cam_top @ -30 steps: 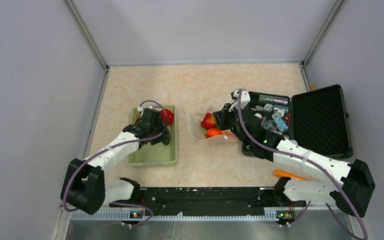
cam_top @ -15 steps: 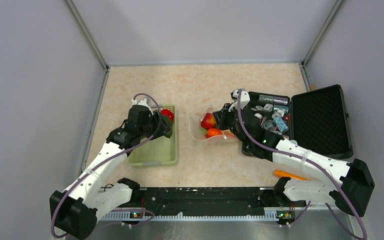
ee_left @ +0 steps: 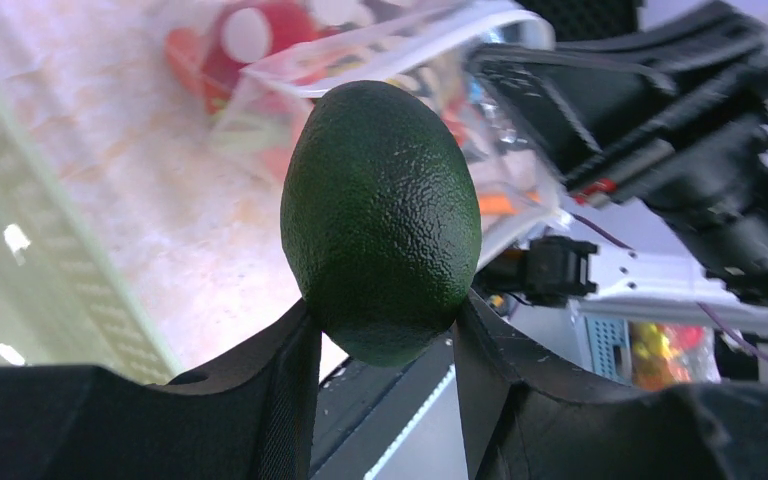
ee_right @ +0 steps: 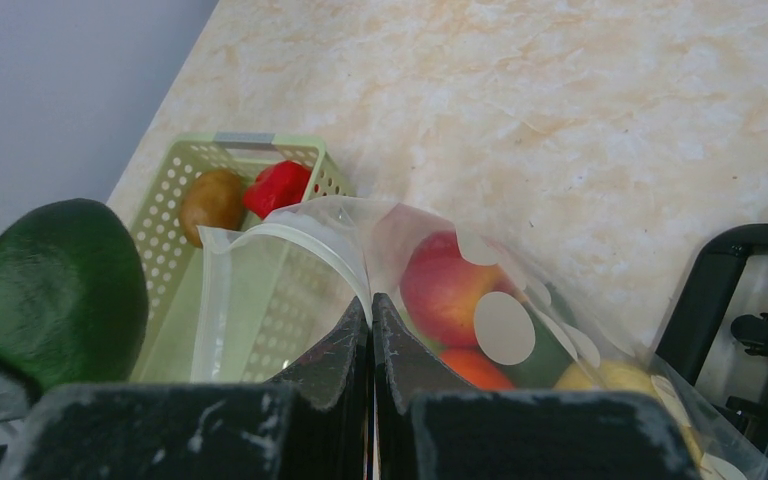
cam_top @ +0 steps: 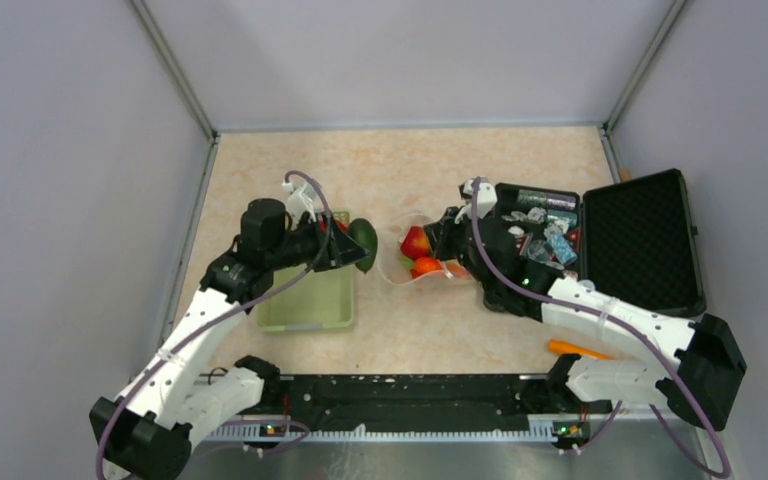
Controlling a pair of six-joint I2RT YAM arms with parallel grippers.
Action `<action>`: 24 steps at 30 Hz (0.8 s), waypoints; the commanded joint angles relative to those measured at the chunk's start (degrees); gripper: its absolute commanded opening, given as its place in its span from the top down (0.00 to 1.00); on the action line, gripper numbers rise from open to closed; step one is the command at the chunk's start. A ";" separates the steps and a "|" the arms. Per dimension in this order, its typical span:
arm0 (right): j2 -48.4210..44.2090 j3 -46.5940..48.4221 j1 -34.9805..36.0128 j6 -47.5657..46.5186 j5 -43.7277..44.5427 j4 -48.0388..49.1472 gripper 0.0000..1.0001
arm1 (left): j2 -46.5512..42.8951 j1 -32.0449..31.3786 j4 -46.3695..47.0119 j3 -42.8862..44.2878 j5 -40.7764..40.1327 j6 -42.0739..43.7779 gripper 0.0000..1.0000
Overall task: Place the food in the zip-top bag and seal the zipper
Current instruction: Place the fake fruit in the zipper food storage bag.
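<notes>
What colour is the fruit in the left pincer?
The fruit is dark green; left wrist view shows it best.

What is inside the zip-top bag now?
Inside the zip-top bag: a red fruit, an orange piece, a dark green piece and a yellow piece. The printed dots and the right gripper cover anything lower down. The avocado held by the left gripper is outside it.

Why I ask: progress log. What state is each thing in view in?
left end effector: shut on dark green fruit
dark green fruit: gripped, in the air
right end effector: shut on rim of zip-top bag
zip-top bag: mouth open, partly filled
zipper: unsealed
black case: lid open
basket: holds brown piece, red piece
</notes>
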 commanded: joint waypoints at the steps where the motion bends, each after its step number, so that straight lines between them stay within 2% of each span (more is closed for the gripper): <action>1: 0.48 1.59 0.35 0.74 -0.65 2.12 1.00 | -0.83 -1.38 5.68 3.32 8.82 0.59 0.83; 6: 0.67 1.77 0.33 0.70 -1.79 2.88 1.00 | 3.19 -6.67 5.25 5.22 8.32 1.58 0.84; 11: 0.60 2.07 0.28 0.26 -2.17 2.67 1.00 | 6.23 -12.01 6.69 6.53 3.98 1.38 0.85; 17: 0.02 1.96 0.35 0.08 -3.87 3.25 1.00 | 10.83 -13.39 6.60 7.47 3.28 1.01 0.86; 20: -0.44 2.09 0.67 -2.88 -8.14 4.33 1.00 | 12.37 -13.77 5.61 7.96 2.43 1.01 0.88; 24: -2.41 0.73 1.66 -4.88 -8.67 7.42 1.00 | 13.96 -13.93 3.26 9.11 -0.56 1.18 0.88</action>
